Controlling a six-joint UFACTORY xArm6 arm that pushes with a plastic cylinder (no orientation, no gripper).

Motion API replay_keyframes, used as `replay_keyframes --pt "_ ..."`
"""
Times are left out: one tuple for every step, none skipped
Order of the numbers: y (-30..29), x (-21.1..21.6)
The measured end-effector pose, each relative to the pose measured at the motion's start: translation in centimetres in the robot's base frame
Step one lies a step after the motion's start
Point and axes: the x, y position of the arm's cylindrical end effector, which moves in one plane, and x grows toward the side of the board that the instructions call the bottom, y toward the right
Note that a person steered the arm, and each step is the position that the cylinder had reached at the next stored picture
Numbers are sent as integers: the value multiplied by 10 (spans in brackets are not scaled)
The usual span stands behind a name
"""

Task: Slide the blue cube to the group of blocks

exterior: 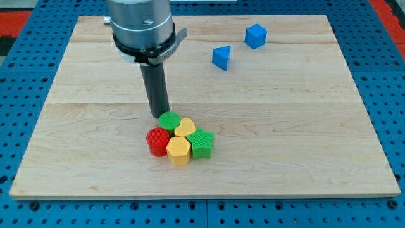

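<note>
Camera view shows my tip [159,115] resting on the wooden tabletop [95,145], at the upper-left edge of a tight cluster of blocks. This arm carries no gripper, only the dark rod, so nothing can spread or clamp. Just to the right of my tip, touching or nearly so, sits the green cylinder [169,120]. Beyond it lies the yellow heart-shaped block [185,128], with the green star-shaped block [202,142] further right and lower. Below my tip stands the red cylinder [157,140], beside the yellow hexagonal block [179,151]. Well apart from my tip, toward the view's upper right, the blue cube [255,35] sits alone, with the blue triangular block [221,57] between it and the cluster.
</note>
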Motion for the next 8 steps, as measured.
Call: replay_keyframes --pt "0 9" --pt "0 -7" --pt "2 -40" --pt "65 -55" --pt "135 -71" --pt "193 -101" --pt "210 -149" --pt "225 -199"
